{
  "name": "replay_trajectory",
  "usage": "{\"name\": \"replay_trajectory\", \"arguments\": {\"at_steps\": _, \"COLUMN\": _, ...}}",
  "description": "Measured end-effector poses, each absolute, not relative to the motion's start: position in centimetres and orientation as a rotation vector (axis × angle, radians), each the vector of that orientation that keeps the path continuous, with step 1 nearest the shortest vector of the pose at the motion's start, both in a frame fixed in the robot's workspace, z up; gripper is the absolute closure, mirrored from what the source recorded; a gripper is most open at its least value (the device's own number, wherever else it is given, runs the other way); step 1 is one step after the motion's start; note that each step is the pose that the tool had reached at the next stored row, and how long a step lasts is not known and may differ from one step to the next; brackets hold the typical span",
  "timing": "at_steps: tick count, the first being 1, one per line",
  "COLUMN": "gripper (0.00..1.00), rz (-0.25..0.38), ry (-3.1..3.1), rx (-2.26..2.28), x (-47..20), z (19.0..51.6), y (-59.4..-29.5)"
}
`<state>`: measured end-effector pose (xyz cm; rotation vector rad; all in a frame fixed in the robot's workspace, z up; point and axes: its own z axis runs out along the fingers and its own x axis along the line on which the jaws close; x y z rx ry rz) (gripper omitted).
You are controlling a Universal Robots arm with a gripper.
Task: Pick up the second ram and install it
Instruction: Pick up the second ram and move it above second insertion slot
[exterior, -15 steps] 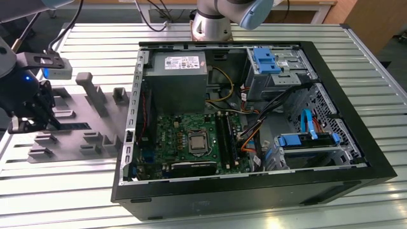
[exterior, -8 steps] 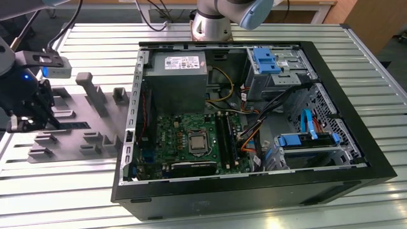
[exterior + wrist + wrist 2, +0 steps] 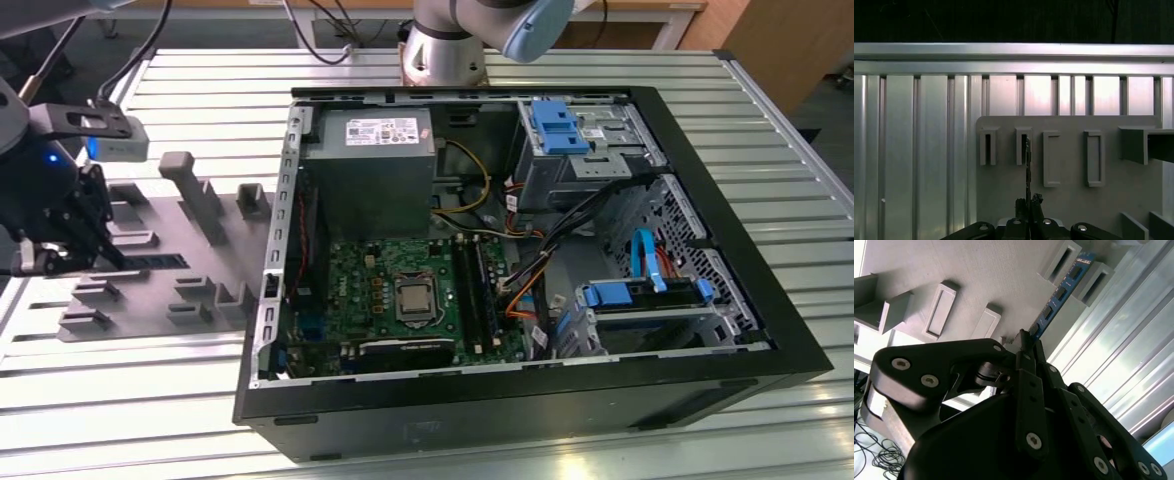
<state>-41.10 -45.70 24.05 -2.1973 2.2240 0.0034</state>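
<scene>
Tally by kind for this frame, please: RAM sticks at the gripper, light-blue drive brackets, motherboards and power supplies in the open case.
RAM sticks: 1, the second ram, held at one end by the gripper
Light-blue drive brackets: 2, one and another
Green motherboard: 1
Power supply: 1
Total: 5

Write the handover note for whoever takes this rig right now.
The claw: shut on one end of the second ram.
Ram: in the air above the grey holder plate, clear of the holder blocks, at the exterior view's left.
Done: grasp made.
Left: ram not yet seated on the motherboard in the open case.
</scene>
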Motion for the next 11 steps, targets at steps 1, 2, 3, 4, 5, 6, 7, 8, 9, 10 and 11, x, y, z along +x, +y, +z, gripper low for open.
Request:
{"name": "replay_trajectory", "arguments": {"at_steps": 1, "gripper": 0.86, "rz": 0.003, "ry": 2.224, "rx": -2.197, "x": -41.1, "z": 24.09, "y": -45.7}}
{"name": "replay_trajectory", "arguments": {"at_steps": 2, "gripper": 0.86, "rz": 0.003, "ry": 2.224, "rx": -2.197, "x": -41.1, "z": 24.13, "y": -45.7}}
{"name": "replay_trajectory", "arguments": {"at_steps": 3, "gripper": 0.86, "rz": 0.003, "ry": 2.224, "rx": -2.197, "x": -41.1, "z": 24.17, "y": -45.7}}
{"name": "replay_trajectory", "arguments": {"at_steps": 4, "gripper": 0.86, "rz": 0.003, "ry": 2.224, "rx": -2.197, "x": -41.1, "z": 24.22, "y": -45.7}}
{"name": "replay_trajectory", "arguments": {"at_steps": 5, "gripper": 0.86, "rz": 0.003, "ry": 2.224, "rx": -2.197, "x": -41.09, "z": 24.25, "y": -45.7}}
{"name": "replay_trajectory", "arguments": {"at_steps": 6, "gripper": 0.86, "rz": 0.003, "ry": 2.224, "rx": -2.197, "x": -41.1, "z": 24.29, "y": -45.7}}
{"name": "replay_trajectory", "arguments": {"at_steps": 7, "gripper": 0.86, "rz": 0.003, "ry": 2.224, "rx": -2.197, "x": -41.1, "z": 24.33, "y": -45.7}}
{"name": "replay_trajectory", "arguments": {"at_steps": 8, "gripper": 0.86, "rz": 0.003, "ry": 2.224, "rx": -2.197, "x": -41.1, "z": 24.37, "y": -45.7}}
{"name": "replay_trajectory", "arguments": {"at_steps": 9, "gripper": 0.86, "rz": 0.003, "ry": 2.224, "rx": -2.197, "x": -41.1, "z": 24.41, "y": -45.7}}
{"name": "replay_trajectory", "arguments": {"at_steps": 10, "gripper": 0.86, "rz": 0.003, "ry": 2.224, "rx": -2.197, "x": -41.1, "z": 24.44, "y": -45.7}}
{"name": "replay_trajectory", "arguments": {"at_steps": 11, "gripper": 0.86, "rz": 0.003, "ry": 2.224, "rx": -2.197, "x": -41.1, "z": 24.48, "y": -45.7}}
